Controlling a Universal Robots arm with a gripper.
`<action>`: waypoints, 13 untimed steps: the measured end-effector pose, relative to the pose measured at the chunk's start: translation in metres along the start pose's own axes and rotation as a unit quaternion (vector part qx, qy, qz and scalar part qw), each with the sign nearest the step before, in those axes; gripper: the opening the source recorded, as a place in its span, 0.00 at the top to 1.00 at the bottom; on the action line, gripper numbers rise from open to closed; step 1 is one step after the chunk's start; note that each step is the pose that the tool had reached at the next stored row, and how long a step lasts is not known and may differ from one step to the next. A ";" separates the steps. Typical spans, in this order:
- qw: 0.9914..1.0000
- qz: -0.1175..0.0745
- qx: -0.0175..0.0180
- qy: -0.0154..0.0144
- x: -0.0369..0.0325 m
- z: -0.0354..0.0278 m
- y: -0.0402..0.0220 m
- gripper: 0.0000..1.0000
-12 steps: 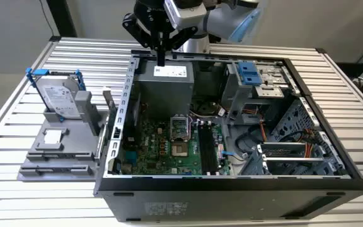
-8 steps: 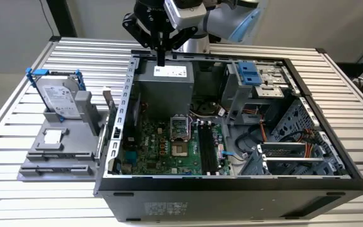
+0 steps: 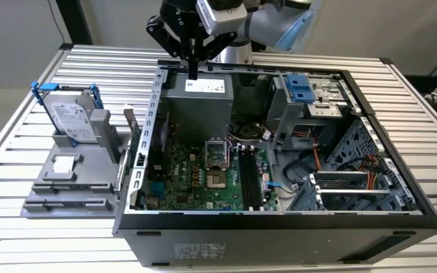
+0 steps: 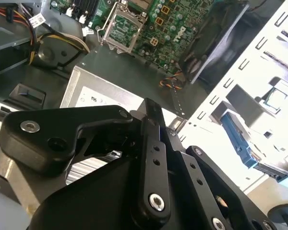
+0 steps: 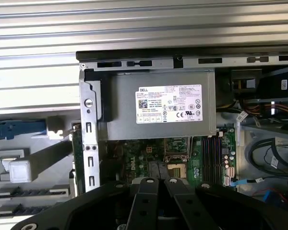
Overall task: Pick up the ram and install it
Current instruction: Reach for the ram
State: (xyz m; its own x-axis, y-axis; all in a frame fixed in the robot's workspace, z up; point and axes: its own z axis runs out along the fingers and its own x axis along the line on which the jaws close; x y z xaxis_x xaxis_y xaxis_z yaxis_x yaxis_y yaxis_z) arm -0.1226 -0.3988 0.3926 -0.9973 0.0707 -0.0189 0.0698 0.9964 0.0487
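My gripper (image 3: 193, 73) hangs above the back edge of the open computer case (image 3: 155, 125), over the grey power supply (image 3: 196, 99). Its black fingers (image 5: 149, 191) lie together with nothing visible between them. A thin flat board that looks like an expansion card stands upright in the grey fixture (image 3: 66, 187), just outside the case wall on the exterior view's left. In the first wrist view the card (image 5: 53, 154) appears as a dark slanted strip. The long black motherboard slots (image 3: 247, 176) lie inside the case, well below the gripper.
A silver hard drive in a blue frame (image 3: 70, 116) stands at the back of the fixture. Inside the case are the green motherboard (image 3: 196, 182), the processor socket (image 3: 215, 153), cables and drive bays (image 3: 309, 96). Everything rests on a slatted metal table (image 3: 21, 239).
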 end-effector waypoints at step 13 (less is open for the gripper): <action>1.000 -0.002 0.000 0.000 0.0128 -0.0003 -0.0009 1.00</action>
State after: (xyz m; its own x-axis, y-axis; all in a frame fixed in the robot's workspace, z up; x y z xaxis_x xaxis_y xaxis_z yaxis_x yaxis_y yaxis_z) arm -0.1355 -0.3988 0.3927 -0.9976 0.0665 -0.0190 0.0655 0.9967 0.0487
